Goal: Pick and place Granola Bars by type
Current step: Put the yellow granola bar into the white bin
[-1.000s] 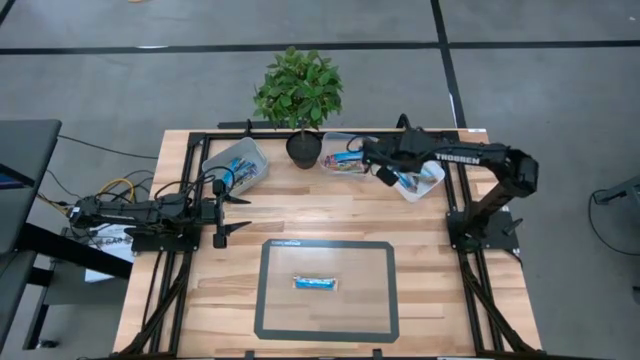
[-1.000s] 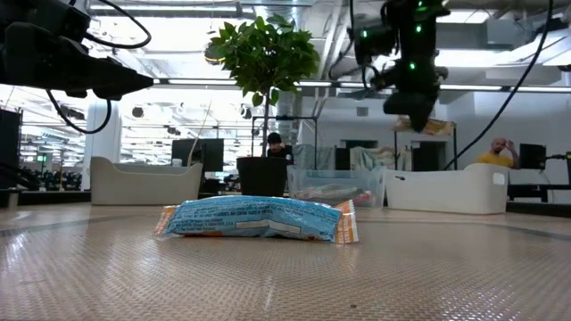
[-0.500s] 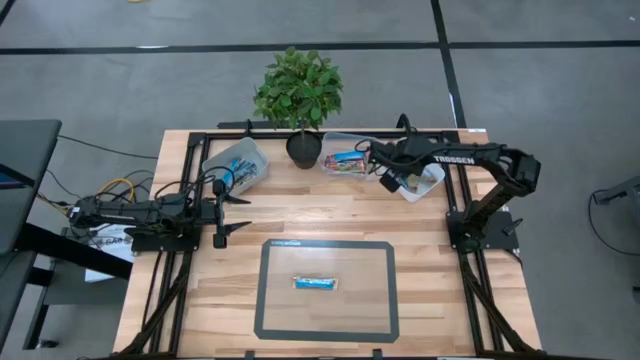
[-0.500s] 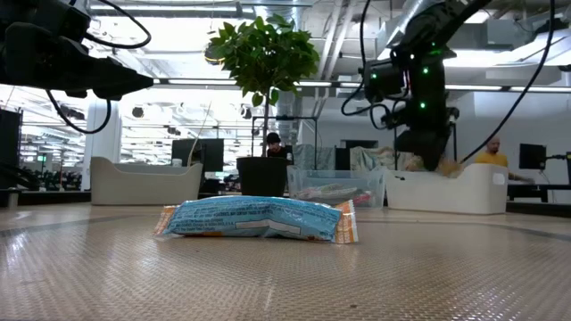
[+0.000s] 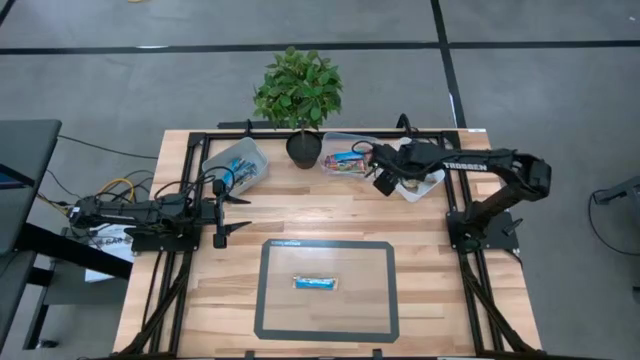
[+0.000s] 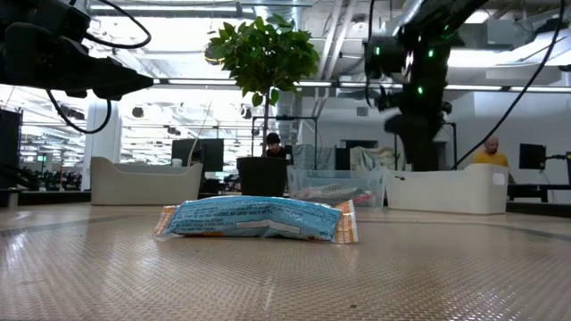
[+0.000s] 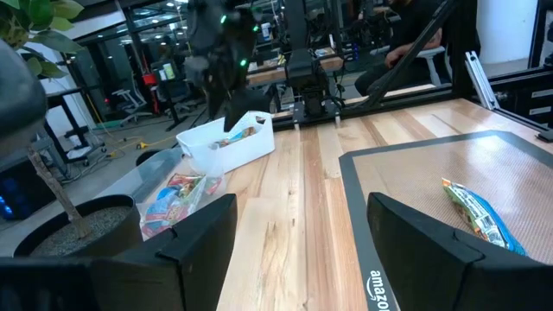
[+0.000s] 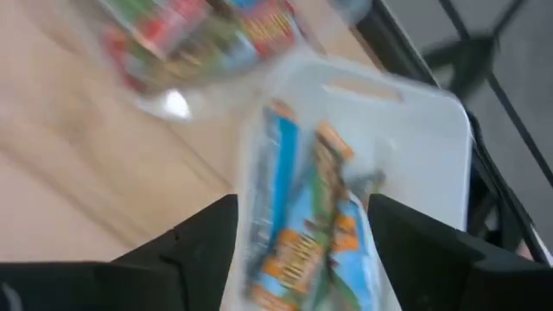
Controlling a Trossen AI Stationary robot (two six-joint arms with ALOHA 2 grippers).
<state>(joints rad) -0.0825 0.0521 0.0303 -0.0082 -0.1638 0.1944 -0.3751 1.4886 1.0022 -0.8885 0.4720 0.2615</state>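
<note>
One blue granola bar (image 5: 315, 284) lies flat on the dark-framed mat (image 5: 270, 300), also seen in the low view (image 6: 254, 218). Other bars sit in bins at the back. Blue ones are in the left bin (image 5: 238, 165), and red/green ones are in the clear bin (image 5: 343, 160). Blue and tan-orange ones (image 8: 281, 164) are in the white bin (image 5: 427, 186). My right gripper (image 8: 302, 226) hovers open over the white bin (image 8: 415, 112), with nothing between its fingers. My left gripper (image 5: 235, 214) waits open at the table's left, above the wood.
A potted plant (image 5: 300, 95) stands at the back middle between the bins. Black frame rails run along the table's left and right sides. Bare wood lies between the mat and the bins. People show in the room beyond the table.
My right gripper has dipped toward the white bin with a tan bar. It has opened and let the bar go, and the bar no longer hangs below its fingers. The blue bar on the mat has stayed put.
</note>
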